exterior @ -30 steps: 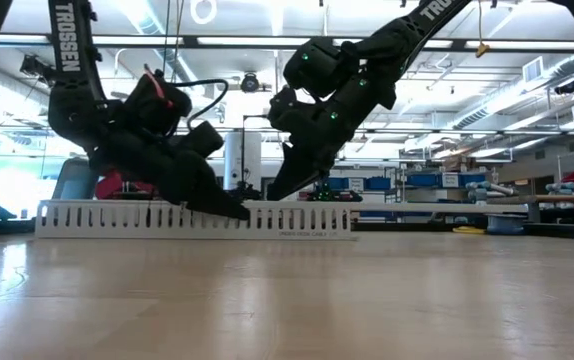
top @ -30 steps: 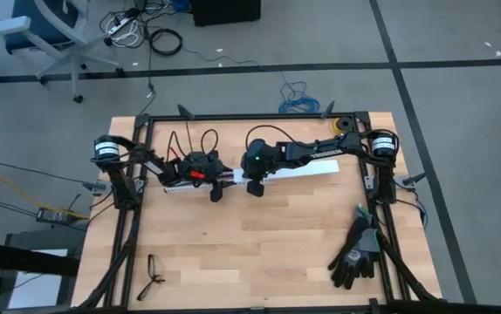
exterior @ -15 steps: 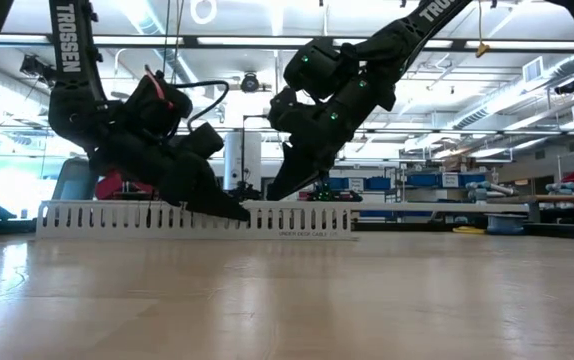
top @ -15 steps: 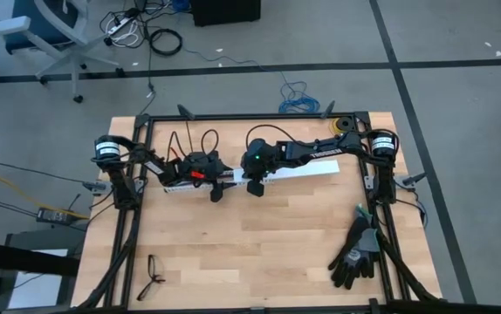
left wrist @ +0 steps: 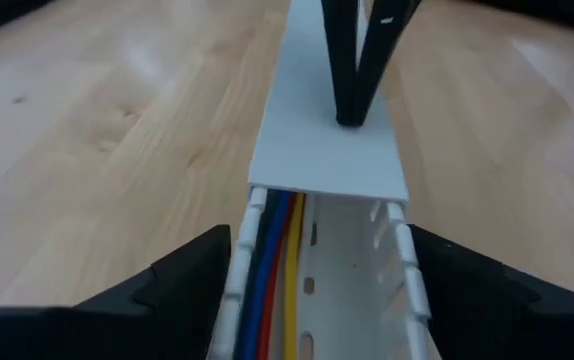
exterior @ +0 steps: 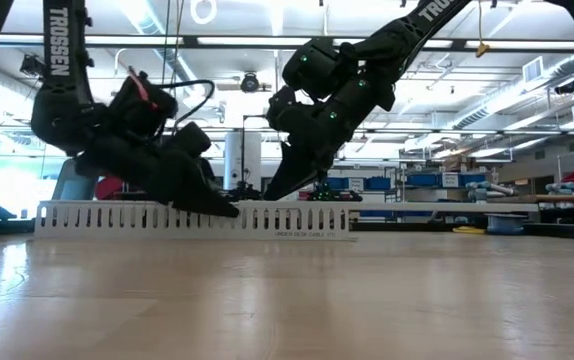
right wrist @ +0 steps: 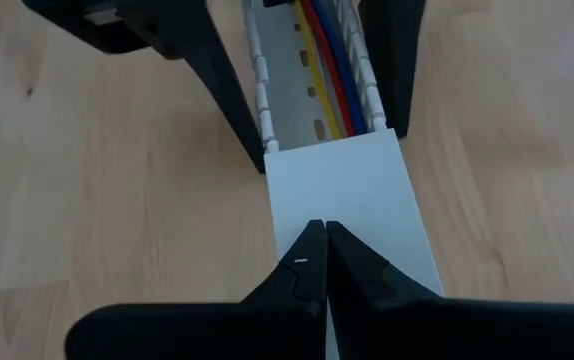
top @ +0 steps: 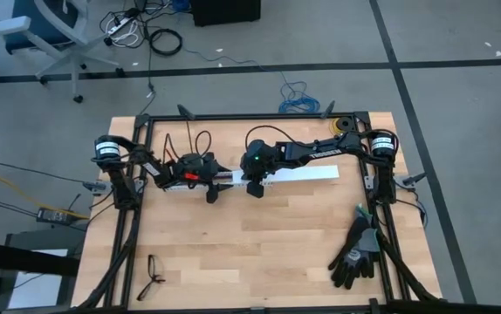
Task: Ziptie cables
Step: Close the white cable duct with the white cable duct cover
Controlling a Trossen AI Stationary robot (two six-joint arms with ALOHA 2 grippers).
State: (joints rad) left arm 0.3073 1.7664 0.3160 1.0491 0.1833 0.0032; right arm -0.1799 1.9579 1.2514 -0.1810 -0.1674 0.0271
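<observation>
Light wooden table (top: 259, 253) with white slotted duct (top: 307, 173), black gloves (top: 355, 253), eyeglasses (top: 152, 277).

Left gripper (left wrist: 319, 290) spread wide, straddling open white slotted duct (left wrist: 387, 262). Blue, red, yellow wires (left wrist: 273, 270) along duct wall nearest one finger. Flat white cover (left wrist: 322, 150) just ahead. Right gripper (left wrist: 351, 95) fingertips pinched together, pressing on cover. Wooden table (left wrist: 97, 140) either side.
</observation>
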